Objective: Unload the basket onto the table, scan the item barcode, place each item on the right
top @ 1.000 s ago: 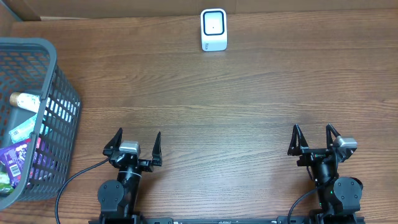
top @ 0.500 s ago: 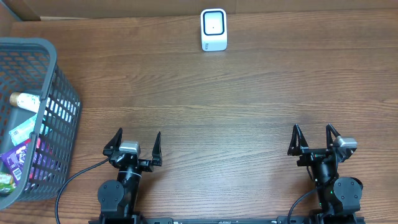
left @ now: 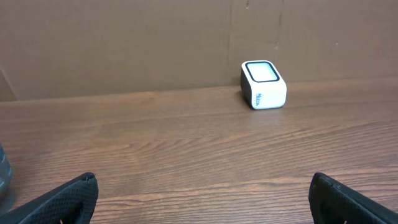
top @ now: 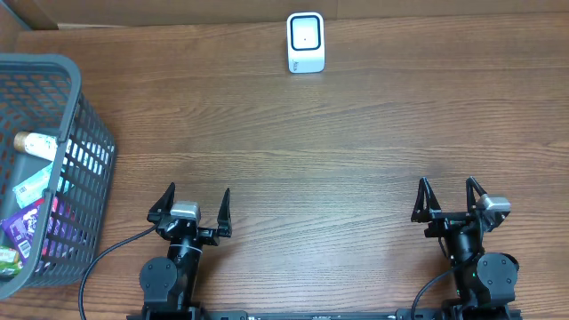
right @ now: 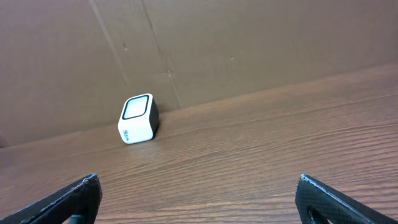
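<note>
Overhead and wrist views. A white box-shaped barcode scanner (top: 305, 42) with a dark-rimmed window stands at the far edge of the brown wood-grain desk (top: 356, 124), just in front of a brown cardboard wall (left: 124, 43). A grey plastic mesh basket (top: 92, 151) sits at the desk's left edge and holds the packaged items (top: 34, 184), among them a purple packet (top: 20, 224) and a white bottle (top: 34, 143). The left gripper (top: 197, 190) and the right gripper (top: 447, 184) stand at the near edge, each with fingers spread wide apart and holding nothing, well apart from the scanner.
</note>
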Robot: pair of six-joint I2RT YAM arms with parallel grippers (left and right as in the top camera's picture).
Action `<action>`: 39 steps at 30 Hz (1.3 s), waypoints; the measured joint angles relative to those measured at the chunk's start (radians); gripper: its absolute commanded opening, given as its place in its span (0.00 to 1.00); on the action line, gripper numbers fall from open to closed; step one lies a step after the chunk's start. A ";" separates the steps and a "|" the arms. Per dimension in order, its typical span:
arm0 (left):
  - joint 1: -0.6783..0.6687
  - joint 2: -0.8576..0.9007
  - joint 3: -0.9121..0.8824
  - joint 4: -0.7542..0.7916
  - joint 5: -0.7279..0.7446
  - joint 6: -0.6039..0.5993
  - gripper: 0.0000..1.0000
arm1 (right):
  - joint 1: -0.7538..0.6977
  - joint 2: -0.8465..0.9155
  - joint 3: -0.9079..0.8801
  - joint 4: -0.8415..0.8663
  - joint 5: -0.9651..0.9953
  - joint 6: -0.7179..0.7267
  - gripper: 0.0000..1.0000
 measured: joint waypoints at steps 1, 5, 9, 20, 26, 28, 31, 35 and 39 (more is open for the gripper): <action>0.000 0.000 0.000 0.000 0.000 0.000 0.99 | 0.000 0.000 0.000 0.000 0.000 0.000 1.00; 0.000 0.000 0.000 0.000 0.000 0.000 1.00 | 0.000 0.000 0.000 0.000 0.000 0.000 1.00; 0.000 0.000 0.000 0.000 0.000 0.000 1.00 | 0.000 0.000 0.000 0.000 0.000 0.000 1.00; 0.000 0.000 0.000 0.029 0.000 0.000 1.00 | 0.000 0.000 0.000 0.026 -0.005 0.000 1.00; 0.000 0.000 0.000 0.039 0.000 0.000 1.00 | 0.000 0.000 0.000 0.027 -0.013 0.000 1.00; 0.000 0.000 0.000 0.037 0.000 -0.004 1.00 | 0.000 0.000 0.000 0.044 -0.025 0.000 1.00; 0.000 0.000 0.000 0.036 0.000 -0.008 1.00 | 0.000 0.000 0.000 0.070 -0.038 0.000 1.00; 0.000 0.000 0.017 0.015 0.000 -0.016 1.00 | 0.000 0.000 0.000 0.072 -0.059 0.000 1.00; 0.000 0.000 0.064 -0.037 0.000 -0.019 1.00 | 0.000 0.000 0.000 0.093 -0.088 0.000 1.00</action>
